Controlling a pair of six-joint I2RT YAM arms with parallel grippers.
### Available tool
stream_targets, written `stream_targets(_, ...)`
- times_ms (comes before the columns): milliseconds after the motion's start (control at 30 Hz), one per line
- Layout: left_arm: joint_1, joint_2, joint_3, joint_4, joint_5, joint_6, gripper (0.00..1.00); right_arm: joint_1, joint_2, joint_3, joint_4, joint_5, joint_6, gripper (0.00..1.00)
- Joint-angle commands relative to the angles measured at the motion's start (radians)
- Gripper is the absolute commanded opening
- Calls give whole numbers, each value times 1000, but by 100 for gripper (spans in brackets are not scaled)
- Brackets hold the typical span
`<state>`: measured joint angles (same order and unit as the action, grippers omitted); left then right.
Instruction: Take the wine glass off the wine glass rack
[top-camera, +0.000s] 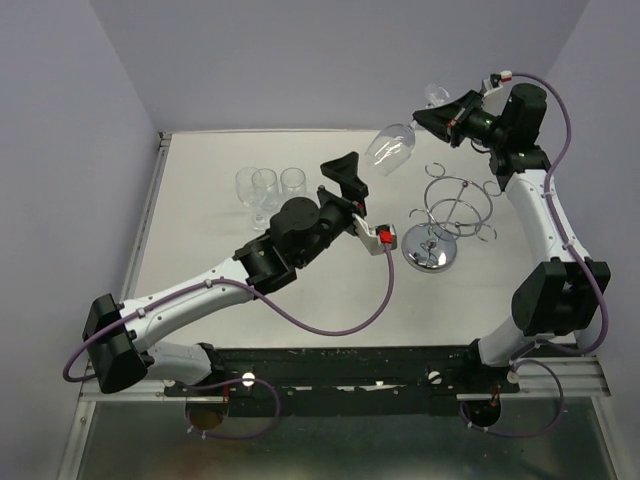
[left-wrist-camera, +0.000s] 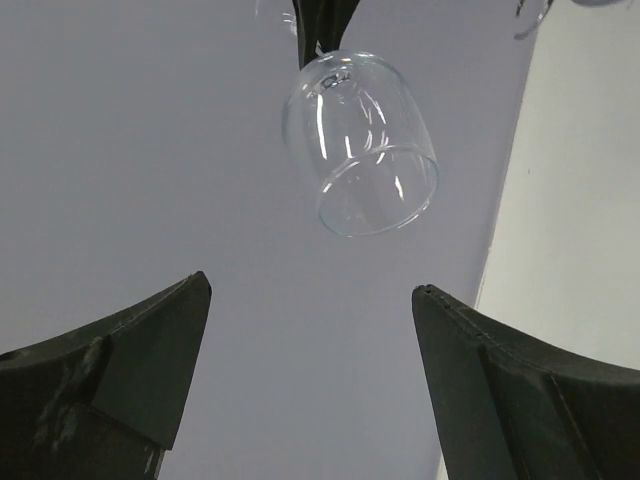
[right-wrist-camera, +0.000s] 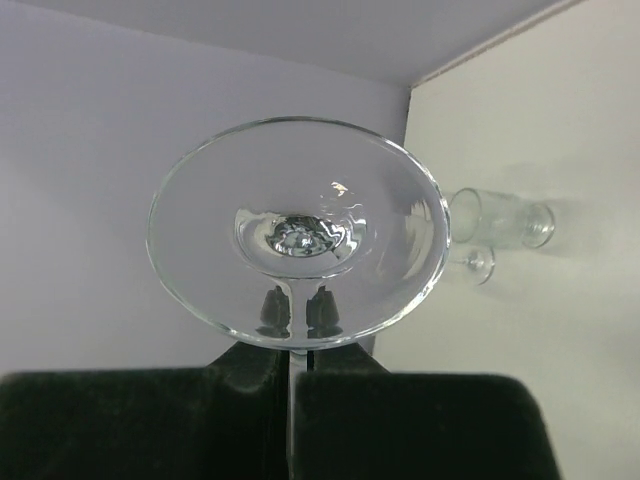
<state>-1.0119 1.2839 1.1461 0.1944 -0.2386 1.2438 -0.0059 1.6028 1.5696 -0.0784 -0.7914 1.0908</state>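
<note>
The clear wine glass (top-camera: 390, 150) hangs tilted in the air, up and to the left of the chrome wine glass rack (top-camera: 455, 212), and touches none of its wire loops. My right gripper (top-camera: 423, 116) is shut on the glass's stem. In the right wrist view the round foot (right-wrist-camera: 297, 230) fills the middle, with the stem pinched between the dark fingers (right-wrist-camera: 400, 420). My left gripper (top-camera: 348, 180) stands open just below and left of the bowl. From the left wrist the bowl (left-wrist-camera: 360, 145) hangs above the spread fingers (left-wrist-camera: 500, 390), apart from them.
Three more glasses (top-camera: 265, 186) stand together at the back left of the white table (top-camera: 200, 260); the right wrist also sees these glasses (right-wrist-camera: 500, 220). The rack's mirrored disc base (top-camera: 430, 252) rests right of centre. Lilac walls close in the back and sides.
</note>
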Motion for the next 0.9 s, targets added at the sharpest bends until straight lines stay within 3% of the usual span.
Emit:
stream_targets(0, -1, -15, -74, 91, 38, 169, 99, 6, -21, -81, 107, -83, 254, 1)
stream_targets(267, 1, -24, -52, -12, 78, 134, 99, 35, -27, -168, 207, -83, 322, 1)
stream_targets(867, 9, -15, -68, 23, 78, 229, 99, 90, -60, -215, 200, -100, 353, 1)
